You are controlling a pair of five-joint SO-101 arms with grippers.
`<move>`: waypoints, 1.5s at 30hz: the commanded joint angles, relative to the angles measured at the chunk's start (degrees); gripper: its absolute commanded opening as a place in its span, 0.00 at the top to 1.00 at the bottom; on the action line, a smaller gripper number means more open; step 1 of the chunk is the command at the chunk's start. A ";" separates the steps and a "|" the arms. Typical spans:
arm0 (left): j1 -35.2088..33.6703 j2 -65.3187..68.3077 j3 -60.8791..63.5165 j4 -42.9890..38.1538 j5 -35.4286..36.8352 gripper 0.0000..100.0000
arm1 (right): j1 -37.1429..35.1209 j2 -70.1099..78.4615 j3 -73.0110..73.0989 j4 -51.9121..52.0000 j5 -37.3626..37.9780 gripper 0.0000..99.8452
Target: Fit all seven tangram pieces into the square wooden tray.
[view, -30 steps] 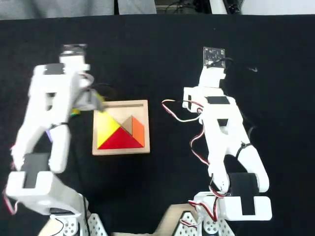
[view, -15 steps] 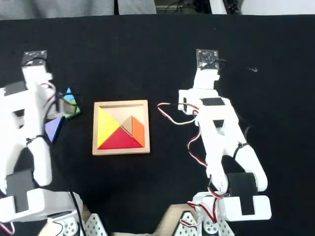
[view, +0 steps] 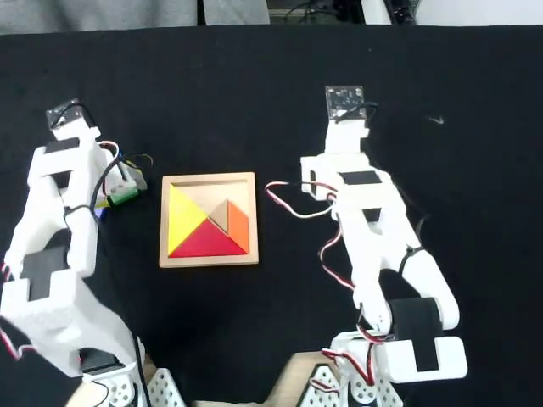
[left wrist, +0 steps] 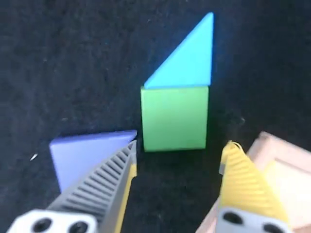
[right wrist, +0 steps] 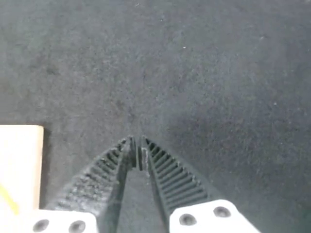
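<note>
The square wooden tray (view: 208,262) lies mid-table and holds a yellow triangle (view: 181,222), a red triangle (view: 212,243) and an orange piece (view: 241,222). Left of it, on the black cloth, are a green square (left wrist: 175,116), a blue triangle (left wrist: 187,58) touching it, and a purple triangle (left wrist: 82,150). My left gripper (left wrist: 182,145) is open just above the green square (view: 125,197), with one finger at each side of its near edge. A tray corner (left wrist: 286,165) is beside it. My right gripper (right wrist: 137,143) is shut on nothing above bare cloth, right of the tray edge (right wrist: 19,160).
The right arm (view: 365,203) stretches up the table just right of the tray, with a red-and-white cable (view: 293,199) looping toward the tray. The left arm (view: 59,212) runs along the table's left side. Black cloth covers the far half.
The left arm swung from the tray's upper left corner out to the left, then settled over the green square. The right arm drifted slightly left.
</note>
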 commanded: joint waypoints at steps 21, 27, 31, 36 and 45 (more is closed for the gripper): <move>0.13 8.70 -13.41 -1.14 -1.32 0.73 | -0.97 -2.68 -0.13 -0.88 0.62 0.98; 0.13 13.71 -20.88 4.48 -1.23 0.74 | -0.97 -2.68 -0.13 -0.88 0.62 0.98; -0.04 17.14 -25.27 7.30 -1.23 0.83 | -0.97 -2.68 -0.13 -0.88 0.62 0.98; -0.04 18.02 -26.68 9.23 -1.23 0.87 | -0.97 -2.68 -0.13 -0.88 0.62 0.98; 0.57 14.42 -31.52 18.81 -1.76 0.87 | -0.97 -2.68 -0.13 -1.05 0.62 0.98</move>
